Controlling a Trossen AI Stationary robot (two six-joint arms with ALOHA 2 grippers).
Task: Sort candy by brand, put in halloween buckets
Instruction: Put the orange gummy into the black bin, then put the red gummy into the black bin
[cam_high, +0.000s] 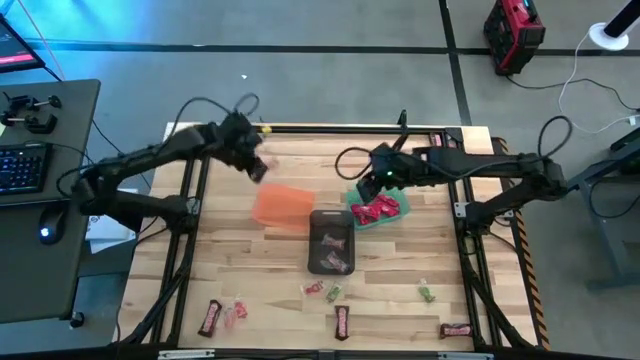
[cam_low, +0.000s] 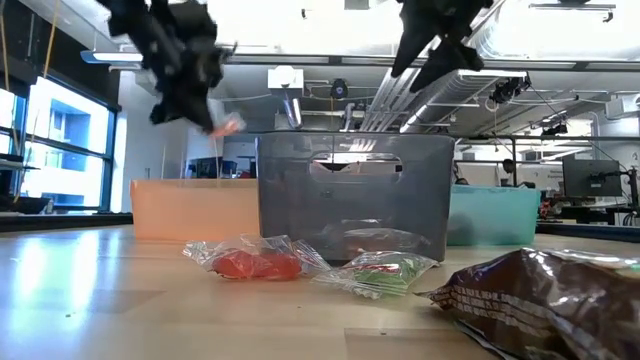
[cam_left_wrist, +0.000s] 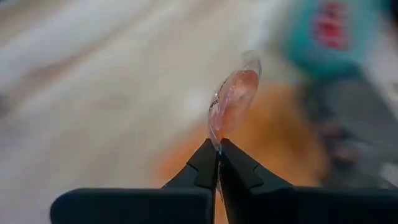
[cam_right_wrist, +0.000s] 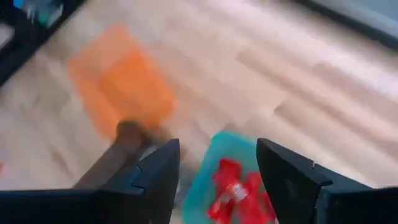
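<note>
My left gripper (cam_high: 258, 167) hovers above the table just beyond the translucent orange bucket (cam_high: 280, 207), shut on a small pink candy (cam_left_wrist: 233, 99) in a clear wrapper. In the low view that candy (cam_low: 228, 126) hangs in the air over the orange bucket (cam_low: 195, 208). My right gripper (cam_right_wrist: 217, 174) is open and empty above the green bucket (cam_high: 380, 210), which holds red-wrapped candies (cam_right_wrist: 235, 190). The dark rectangular bucket (cam_high: 331, 240) stands between the two and holds a few wrapped pieces. More candy lies on the near part of the table. My left gripper pinches the pink candy by the end of its clear wrapper (cam_left_wrist: 217, 142), between the two fingertips (cam_left_wrist: 206, 163). The candy sticks out beyond the fingers, lifted clear of the table and above the orange bucket.
Loose on the near table are brown bars (cam_high: 210, 317) (cam_high: 342, 321) (cam_high: 456, 329), a pink piece (cam_high: 235, 313), red and green pieces (cam_high: 322, 291) and a green piece (cam_high: 427, 293). The three buckets stand close together mid-table. A desk with a keyboard (cam_high: 22, 165) is off the left edge.
</note>
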